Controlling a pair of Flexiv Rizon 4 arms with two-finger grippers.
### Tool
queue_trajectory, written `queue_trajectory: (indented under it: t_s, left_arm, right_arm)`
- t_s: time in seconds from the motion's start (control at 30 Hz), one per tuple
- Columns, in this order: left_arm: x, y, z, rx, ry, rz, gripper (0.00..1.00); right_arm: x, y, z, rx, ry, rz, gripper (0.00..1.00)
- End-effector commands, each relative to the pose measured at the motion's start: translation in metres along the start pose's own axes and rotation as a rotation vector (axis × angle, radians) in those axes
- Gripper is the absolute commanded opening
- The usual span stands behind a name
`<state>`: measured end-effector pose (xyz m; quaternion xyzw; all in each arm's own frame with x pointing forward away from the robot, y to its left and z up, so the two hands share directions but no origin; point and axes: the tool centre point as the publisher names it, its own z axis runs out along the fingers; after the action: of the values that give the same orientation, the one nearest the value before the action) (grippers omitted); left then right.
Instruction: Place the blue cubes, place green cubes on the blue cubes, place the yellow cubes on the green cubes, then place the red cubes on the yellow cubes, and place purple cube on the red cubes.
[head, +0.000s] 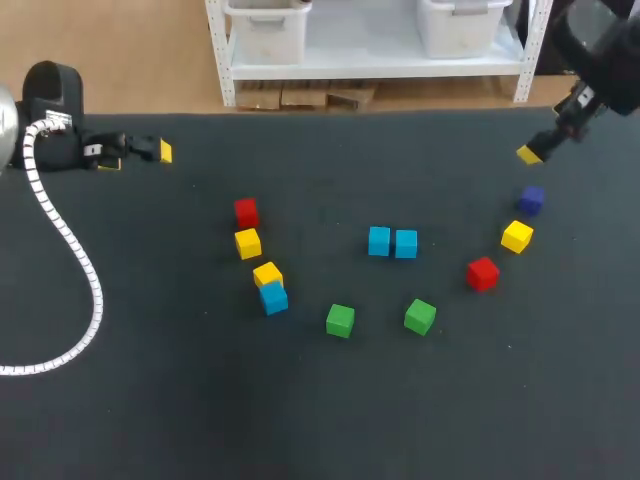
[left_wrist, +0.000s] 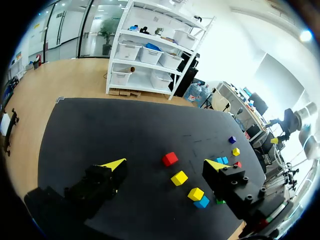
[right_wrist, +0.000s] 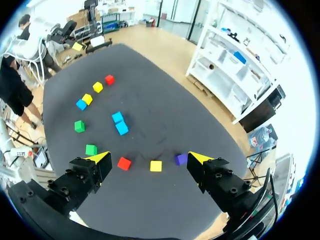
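Left green cube and right green cube lie nearest, just in front of the closely spaced blue pair on the dark desk. Purple cube sits well right of that pair, near the right tool, whose fingers are spread; the left tool is likewise spread.

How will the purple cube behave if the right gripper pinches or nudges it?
Probably stiff: the purple cube shows crisp edges and flat faces, so a pinch should seat squarely. Unlikely to roll or tip, since it sits flat on the dark table. Likely light, being small, so a nudge may skid it toward the yellow cube nearby.
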<state>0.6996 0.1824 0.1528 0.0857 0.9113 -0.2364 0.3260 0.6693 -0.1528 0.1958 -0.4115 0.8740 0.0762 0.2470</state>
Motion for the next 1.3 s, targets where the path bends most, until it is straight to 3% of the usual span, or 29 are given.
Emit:
queue_trajectory:
  t_s: [0.03, 1.3]
  left_arm:
    - [0.001, 0.002, 0.000, 0.011, -0.006, 0.002, 1.00]
    - [0.001, 0.002, 0.000, 0.011, -0.006, 0.002, 1.00]
  right_arm:
    - [0.010, -0.002, 0.010, 0.035, -0.261, 0.017, 1.00]
    - [0.011, 0.001, 0.025, 0.025, -0.231, 0.028, 1.00]
